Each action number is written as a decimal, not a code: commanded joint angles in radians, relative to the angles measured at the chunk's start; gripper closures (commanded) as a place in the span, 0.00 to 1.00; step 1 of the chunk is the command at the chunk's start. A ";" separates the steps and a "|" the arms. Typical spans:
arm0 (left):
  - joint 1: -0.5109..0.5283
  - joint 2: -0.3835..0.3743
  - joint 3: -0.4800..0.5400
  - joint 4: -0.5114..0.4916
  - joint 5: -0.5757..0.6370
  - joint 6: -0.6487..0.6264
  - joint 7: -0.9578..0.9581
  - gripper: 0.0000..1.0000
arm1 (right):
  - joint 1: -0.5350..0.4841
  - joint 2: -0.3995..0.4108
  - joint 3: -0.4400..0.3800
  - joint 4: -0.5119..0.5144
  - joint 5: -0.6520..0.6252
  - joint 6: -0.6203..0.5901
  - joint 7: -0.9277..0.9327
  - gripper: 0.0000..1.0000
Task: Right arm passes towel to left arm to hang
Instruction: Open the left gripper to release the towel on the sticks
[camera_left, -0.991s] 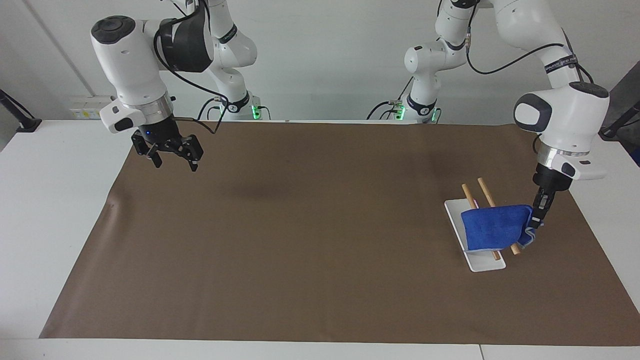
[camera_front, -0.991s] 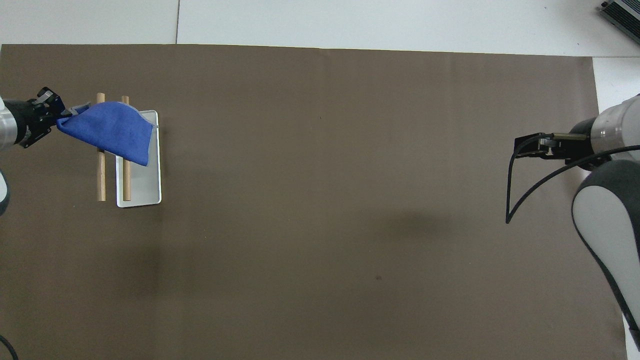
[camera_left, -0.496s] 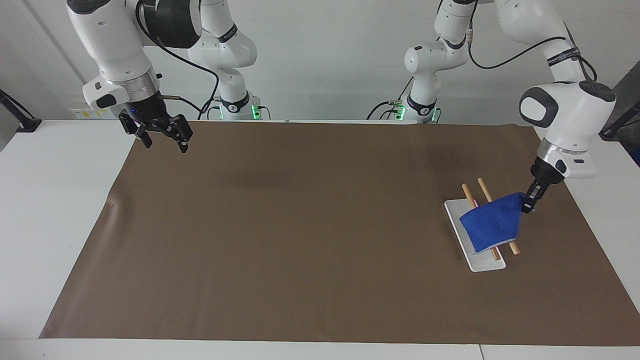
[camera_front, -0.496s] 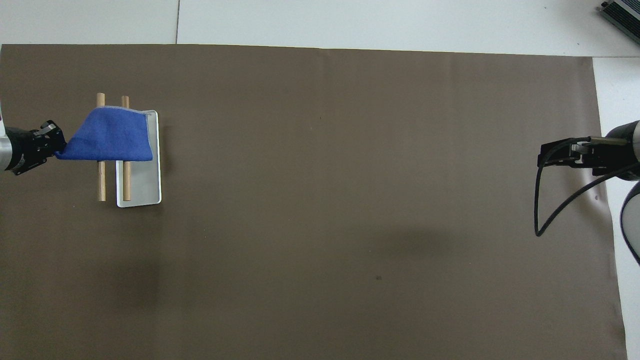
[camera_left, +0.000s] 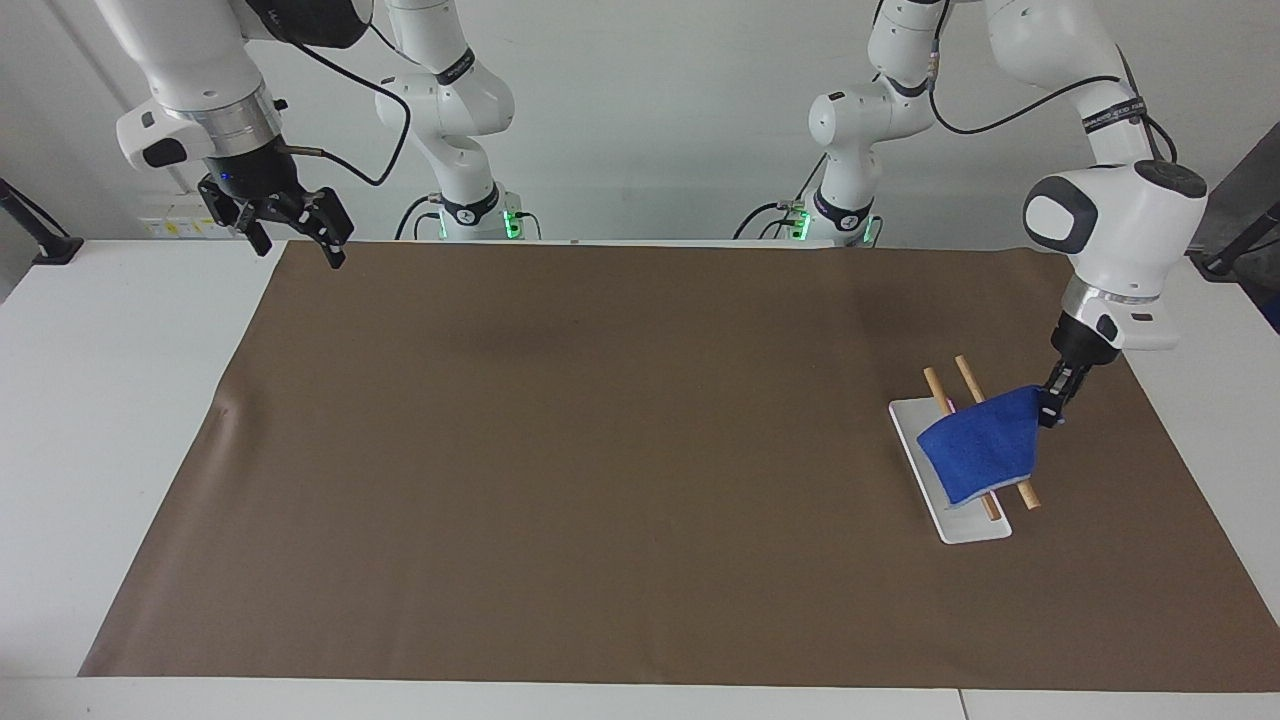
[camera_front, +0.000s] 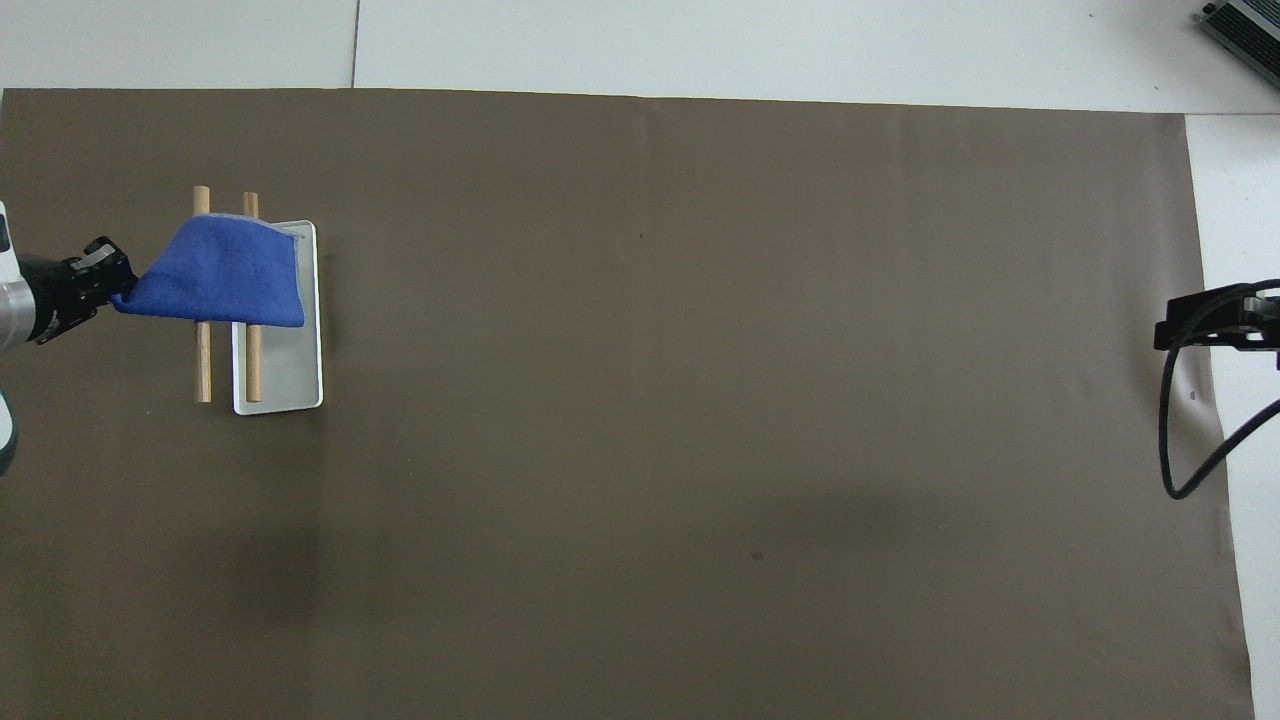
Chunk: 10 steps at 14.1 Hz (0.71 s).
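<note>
The bright-blue towel (camera_left: 983, 446) is draped over the two wooden rods (camera_left: 966, 377) of a small rack on a white base (camera_left: 968, 527), toward the left arm's end of the table. My left gripper (camera_left: 1049, 409) is shut on the towel's corner and holds it just above the rods, beside the rack. From overhead, the towel (camera_front: 224, 274) covers the rods' (camera_front: 203, 362) farther half, with the left gripper (camera_front: 108, 287) at its edge. My right gripper (camera_left: 296, 243), blue-lit, hangs open and empty, raised over the mat's edge at the right arm's end; in the overhead view it (camera_front: 1196, 328) shows at the frame edge.
A brown mat (camera_left: 620, 460) covers most of the white table (camera_left: 110, 400). The rack's white base (camera_front: 290, 385) lies on the mat. A loose black cable (camera_front: 1180, 450) loops from the right wrist.
The right arm has risen and drawn back toward its own end of the table. The left gripper has lowered the towel's corner slightly, and the towel has settled over the rods.
</note>
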<state>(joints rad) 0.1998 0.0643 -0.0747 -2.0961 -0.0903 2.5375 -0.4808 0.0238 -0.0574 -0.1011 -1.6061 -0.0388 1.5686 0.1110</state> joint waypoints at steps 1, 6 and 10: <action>-0.010 -0.006 0.004 -0.033 -0.013 0.047 0.043 1.00 | 0.080 0.001 -0.095 0.003 -0.007 -0.010 -0.020 0.00; -0.013 -0.020 0.003 -0.082 -0.013 0.043 0.062 0.84 | 0.022 -0.007 -0.039 -0.012 0.017 -0.013 -0.010 0.00; -0.011 -0.015 0.006 -0.068 -0.013 0.041 0.062 0.19 | 0.028 -0.027 -0.038 -0.046 0.017 -0.013 -0.005 0.00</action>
<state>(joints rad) 0.1969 0.0643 -0.0779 -2.1505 -0.0903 2.5595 -0.4360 0.0707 -0.0571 -0.1548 -1.6190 -0.0352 1.5658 0.1082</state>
